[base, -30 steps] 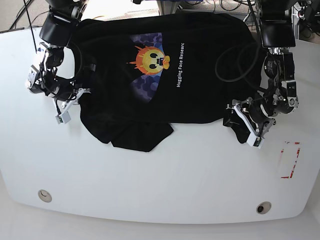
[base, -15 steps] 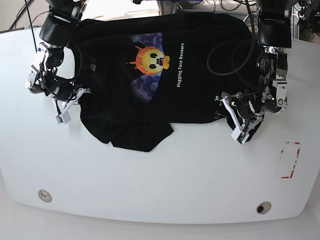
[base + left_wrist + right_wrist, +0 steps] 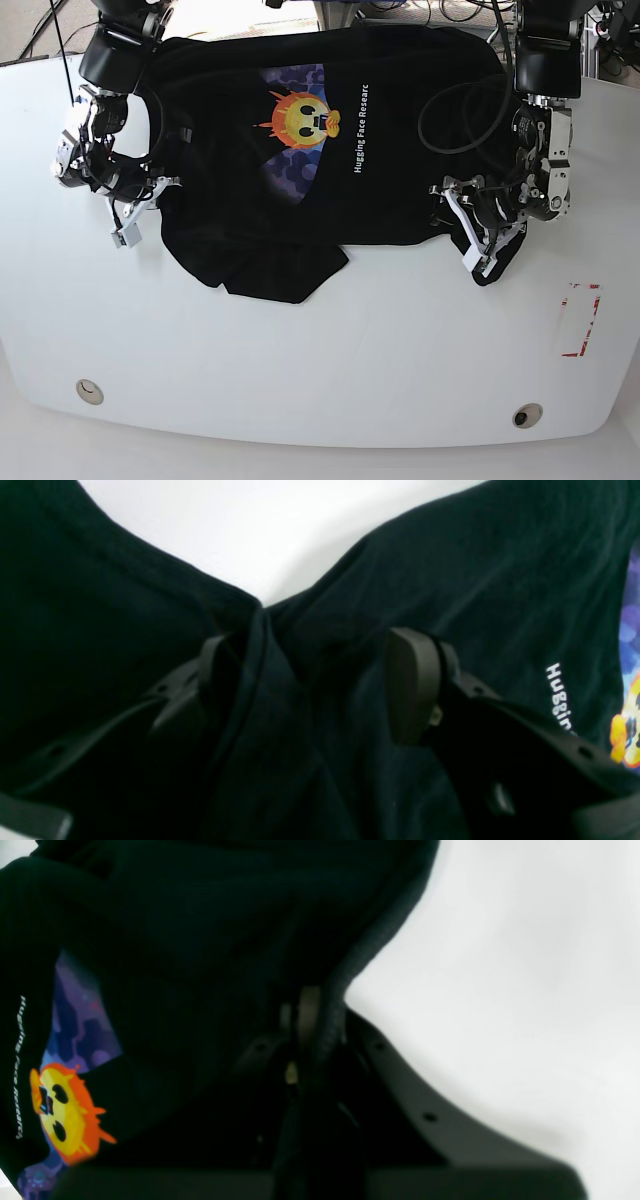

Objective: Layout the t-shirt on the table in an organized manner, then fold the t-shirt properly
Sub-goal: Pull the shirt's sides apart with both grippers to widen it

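A t-shirt (image 3: 320,760) fold runs between the spread left claw (image 3: 310,690); the right claw (image 3: 310,1025) seemingly pinches its edge.

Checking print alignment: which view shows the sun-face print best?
Base view: the sun-face print is whole and sharp on the t-shirt, lettering beside it. Right wrist shows it sharp too, near the lower left corner; left wrist catches only a sliver at the right edge.

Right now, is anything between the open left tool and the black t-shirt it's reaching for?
Nothing visible. The left tool stands open with a ridge of the black cloth t-shirt already between its fingers, over the white glossy table.
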Controlling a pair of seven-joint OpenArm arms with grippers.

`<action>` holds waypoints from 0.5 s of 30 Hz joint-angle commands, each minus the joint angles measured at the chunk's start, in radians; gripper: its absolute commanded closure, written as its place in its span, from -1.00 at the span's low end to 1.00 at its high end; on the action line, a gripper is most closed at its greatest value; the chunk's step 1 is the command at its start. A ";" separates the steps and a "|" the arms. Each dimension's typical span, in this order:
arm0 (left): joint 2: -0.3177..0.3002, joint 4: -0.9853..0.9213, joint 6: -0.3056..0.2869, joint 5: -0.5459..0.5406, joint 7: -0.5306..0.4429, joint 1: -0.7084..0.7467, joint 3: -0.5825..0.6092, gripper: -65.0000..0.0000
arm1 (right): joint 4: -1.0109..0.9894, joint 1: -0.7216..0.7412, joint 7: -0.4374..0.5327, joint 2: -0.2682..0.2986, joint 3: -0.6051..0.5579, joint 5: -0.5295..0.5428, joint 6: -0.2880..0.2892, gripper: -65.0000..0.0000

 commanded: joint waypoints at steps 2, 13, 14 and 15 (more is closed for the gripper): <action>-0.016 0.012 -0.001 -0.011 -0.011 -0.017 -0.004 -0.03 | 0.015 0.018 0.003 0.015 0.002 0.001 0.002 0.99; -0.017 0.032 0.063 0.026 -0.011 -0.013 -0.012 1.00 | 0.015 0.019 0.003 0.015 0.002 0.001 0.002 0.99; -0.017 0.041 0.063 0.026 -0.011 -0.011 -0.012 1.00 | 0.015 0.019 0.003 0.015 0.002 0.001 0.002 0.99; -0.022 0.069 0.063 0.026 -0.011 -0.010 -0.013 1.00 | 0.015 0.019 0.003 0.016 0.002 0.001 0.002 0.99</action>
